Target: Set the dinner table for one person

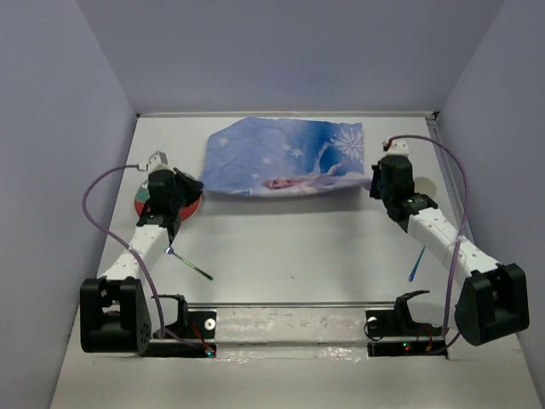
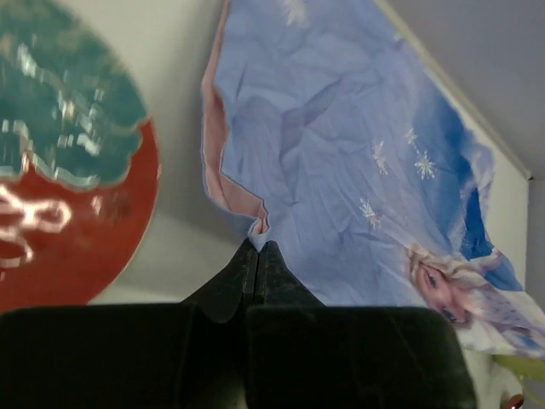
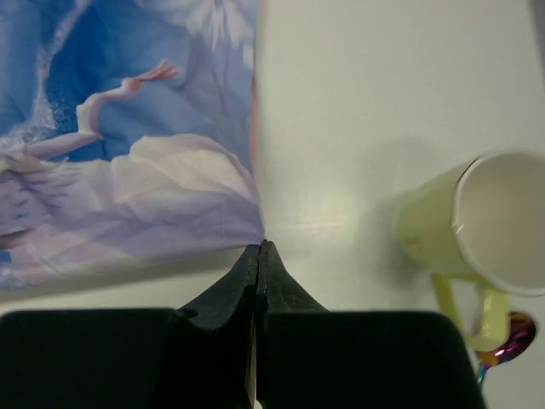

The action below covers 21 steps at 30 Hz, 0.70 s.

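The blue princess cloth mat (image 1: 285,158) lies spread across the far middle of the off-white dinner table (image 1: 298,247). My left gripper (image 1: 192,189) is shut on the mat's near left corner (image 2: 258,228); the corner is pinched between the closed jaws and folded up. My right gripper (image 1: 375,184) is shut, with the mat's near right corner (image 3: 255,230) at its closed tips and the near edge held well above the table. The mat fills most of the left wrist view (image 2: 341,170) and the left half of the right wrist view (image 3: 128,170).
A red and teal plate (image 1: 143,204) sits at the left under my left wrist, also in the left wrist view (image 2: 77,170). A pale yellow-green cup (image 3: 443,226) stands upright right of my right gripper, an iridescent spoon (image 3: 509,336) beside it. A fork (image 1: 189,262) and a blue utensil (image 1: 415,264) lie nearer the bases.
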Tool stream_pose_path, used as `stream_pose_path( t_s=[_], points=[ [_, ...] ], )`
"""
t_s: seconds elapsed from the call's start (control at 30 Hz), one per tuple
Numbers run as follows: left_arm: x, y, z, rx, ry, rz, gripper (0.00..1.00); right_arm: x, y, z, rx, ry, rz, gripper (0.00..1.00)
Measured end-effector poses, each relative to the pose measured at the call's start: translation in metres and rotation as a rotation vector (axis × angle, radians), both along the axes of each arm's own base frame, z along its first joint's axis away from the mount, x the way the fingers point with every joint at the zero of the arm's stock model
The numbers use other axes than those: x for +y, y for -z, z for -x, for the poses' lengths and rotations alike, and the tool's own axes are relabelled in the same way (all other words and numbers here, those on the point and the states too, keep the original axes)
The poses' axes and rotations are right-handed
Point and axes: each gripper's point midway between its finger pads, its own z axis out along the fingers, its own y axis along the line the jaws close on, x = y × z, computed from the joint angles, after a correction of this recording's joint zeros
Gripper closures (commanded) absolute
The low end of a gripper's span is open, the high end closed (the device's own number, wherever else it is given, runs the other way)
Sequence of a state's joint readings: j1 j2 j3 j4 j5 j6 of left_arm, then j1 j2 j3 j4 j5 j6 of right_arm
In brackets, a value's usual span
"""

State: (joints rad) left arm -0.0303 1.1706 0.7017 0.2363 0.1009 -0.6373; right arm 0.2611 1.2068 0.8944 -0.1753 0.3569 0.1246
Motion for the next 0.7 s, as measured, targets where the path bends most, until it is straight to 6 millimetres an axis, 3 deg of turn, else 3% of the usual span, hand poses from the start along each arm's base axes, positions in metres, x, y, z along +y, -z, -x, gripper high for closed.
stream_pose_path(
  t_s=[0.03,0.13,0.23,0.3,0.5,0.57,0.7],
  points=[
    [-0.001,0.028,0.011,0.056,-0.001,0.014,1.00,0.000,0.022,0.006,0.046,0.005,-0.008,1.00],
    [-0.007,0.084,0.040,0.167,0.006,0.049,1.00,0.000,0.082,0.031,0.181,0.025,-0.040,1.00],
    [-0.013,0.105,0.057,0.201,0.012,0.070,1.00,-0.002,0.103,0.047,0.231,0.055,-0.072,1.00],
    [-0.014,0.106,0.062,0.187,0.014,0.076,0.96,-0.001,0.102,0.053,0.219,0.063,-0.104,1.00],
    [-0.016,0.089,0.063,0.099,0.011,0.100,0.91,0.004,0.073,0.052,0.159,0.067,-0.169,0.95],
    [-0.016,0.089,0.066,0.087,0.010,0.106,0.98,0.004,0.075,0.054,0.174,0.080,-0.177,0.95],
    [-0.015,0.092,0.078,0.077,0.005,0.116,0.99,0.000,0.088,0.072,0.243,0.114,-0.186,0.93]
  ],
)
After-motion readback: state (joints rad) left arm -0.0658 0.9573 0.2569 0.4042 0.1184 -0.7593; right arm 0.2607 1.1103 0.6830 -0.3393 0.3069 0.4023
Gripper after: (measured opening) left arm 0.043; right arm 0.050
